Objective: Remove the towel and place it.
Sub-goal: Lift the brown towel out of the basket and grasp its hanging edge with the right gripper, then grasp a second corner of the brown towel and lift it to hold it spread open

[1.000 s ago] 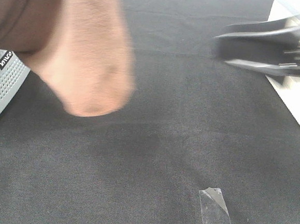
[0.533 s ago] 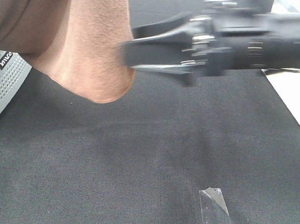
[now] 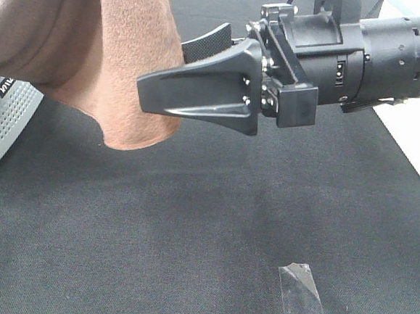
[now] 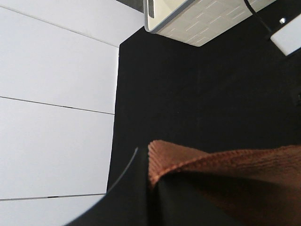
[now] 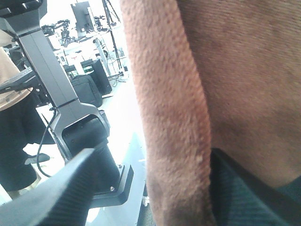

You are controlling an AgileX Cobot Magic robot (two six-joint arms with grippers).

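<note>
In swept the right gripper [image 3: 162, 72], which a second earlier sat blurred at the far edge and was now parked square against the hanging towel [image 3: 123, 63]. Its jaws stood apart, straddling the drooping fold, and the wrist view showed daylight between one finger and the pile, so nothing was pinched there yet. The left gripper [image 4: 150, 179] looked clamped on the towel's hem and held the brown cloth up in the air, clear of the grey basket [image 3: 2, 119] that poked in beneath it. To my eye that meant the towel was lifted out and the second arm was lining up to take a share before any spreading or laying down. Below, the black table cover [image 3: 190, 228] lay flat, with a strip of clear tape [image 3: 301, 299] stuck near the front and a white, round-cornered object at its right side. Beyond were pale floor tiles [image 4: 51, 94], equipment stands, and somebody in dark shorts [image 5: 16, 136].
</note>
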